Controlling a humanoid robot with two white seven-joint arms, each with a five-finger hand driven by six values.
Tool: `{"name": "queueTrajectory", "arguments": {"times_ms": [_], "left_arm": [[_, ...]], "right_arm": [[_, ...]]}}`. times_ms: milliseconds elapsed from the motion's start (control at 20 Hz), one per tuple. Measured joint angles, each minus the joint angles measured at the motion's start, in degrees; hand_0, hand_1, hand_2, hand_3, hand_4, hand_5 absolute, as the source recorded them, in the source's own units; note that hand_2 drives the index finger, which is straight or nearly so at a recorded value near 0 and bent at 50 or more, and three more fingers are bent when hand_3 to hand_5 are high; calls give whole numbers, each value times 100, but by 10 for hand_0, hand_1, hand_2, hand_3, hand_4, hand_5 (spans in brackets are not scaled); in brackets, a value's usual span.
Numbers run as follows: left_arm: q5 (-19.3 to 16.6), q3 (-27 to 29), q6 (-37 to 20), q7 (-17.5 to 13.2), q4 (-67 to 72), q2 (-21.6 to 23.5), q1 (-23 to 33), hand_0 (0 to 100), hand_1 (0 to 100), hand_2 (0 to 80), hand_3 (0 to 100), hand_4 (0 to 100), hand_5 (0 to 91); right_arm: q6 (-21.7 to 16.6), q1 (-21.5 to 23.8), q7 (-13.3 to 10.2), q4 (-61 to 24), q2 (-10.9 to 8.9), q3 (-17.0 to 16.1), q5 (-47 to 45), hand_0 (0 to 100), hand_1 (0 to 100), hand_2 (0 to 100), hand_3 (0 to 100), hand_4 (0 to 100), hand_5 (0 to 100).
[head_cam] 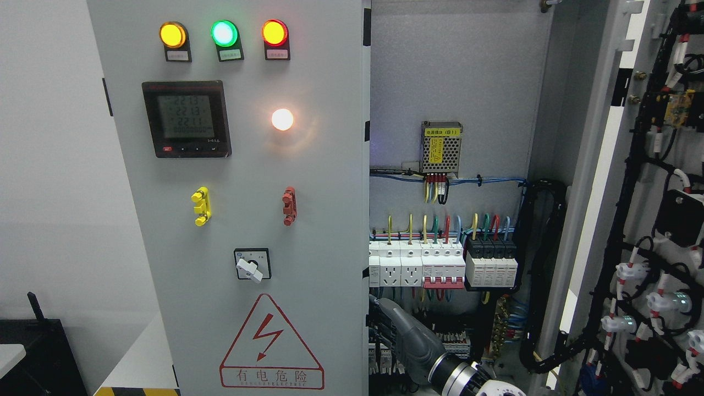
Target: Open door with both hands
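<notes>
The grey left door (242, 220) of the electrical cabinet stands closed, or nearly so. It carries four lit lamps, a meter, a rotary switch and a red warning triangle. The right door (599, 181) is swung wide open to the right, with black cable looms on its inner face. My right hand (376, 323) comes in from the bottom right of the middle. It reaches left inside the cabinet, and its dark fingers (379, 330) are hooked on the left door's free edge (366, 308), with the tips hidden behind it. My left arm does not show.
Inside the cabinet, breakers and sockets (440, 267) with coloured wires sit just above my hand. A power supply (441, 148) is mounted higher up. A thick black cable bundle (542, 264) runs down the right side. A dark object (33, 352) stands at the lower left by the white wall.
</notes>
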Motion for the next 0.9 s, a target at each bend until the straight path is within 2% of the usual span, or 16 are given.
{"name": "queueTrajectory", "arguments": {"times_ms": [551,901], "left_arm": [[0,0,0,0,0,0,3,0,0,0,0,0,0],[0,0,1,0,0,0,1,0,0,0,0,0,0]], "right_arm": [[9,-63,276,8,3,18,-22,381,0,0,0,0,0],[10,-74,342,6,4,31,-51,381,0,0,0,0,0]]}}
